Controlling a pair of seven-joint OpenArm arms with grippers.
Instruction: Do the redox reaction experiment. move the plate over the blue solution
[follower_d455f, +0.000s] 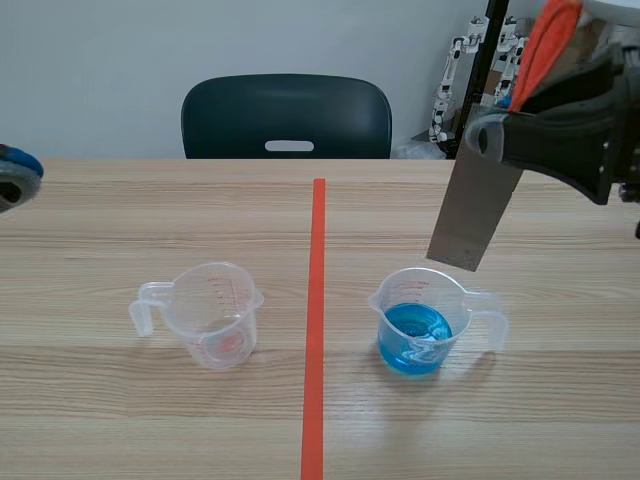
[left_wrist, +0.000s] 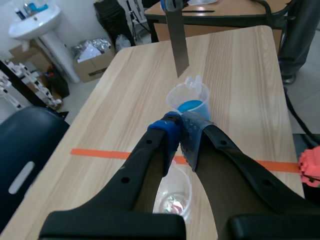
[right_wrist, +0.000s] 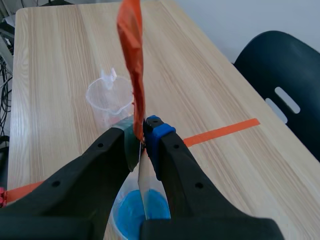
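Note:
A grey metal plate (follower_d455f: 470, 215) with an orange upper end (right_wrist: 132, 50) hangs upright, tilted a little, with my right gripper (follower_d455f: 490, 135) shut on it. Its lower edge sits just above the far rim of a clear beaker (follower_d455f: 420, 320) of blue solution (right_wrist: 137, 212). In the right wrist view the plate (right_wrist: 147, 190) runs down between the right gripper's (right_wrist: 144, 132) fingers toward the blue liquid. An empty clear beaker (follower_d455f: 212, 312) stands left of the tape line. My left gripper (left_wrist: 180, 135) is shut on nothing, raised above the empty beaker (left_wrist: 172, 200); the scene view shows only its tip (follower_d455f: 12, 175) at the far left.
A dark chair (follower_d455f: 287, 115) stands at the table's far edge. Behind the table at the right is a shelf with white robot parts (follower_d455f: 450, 85). In the left wrist view the blue beaker (left_wrist: 189, 100) and the plate (left_wrist: 177, 40) lie ahead of the fingers.

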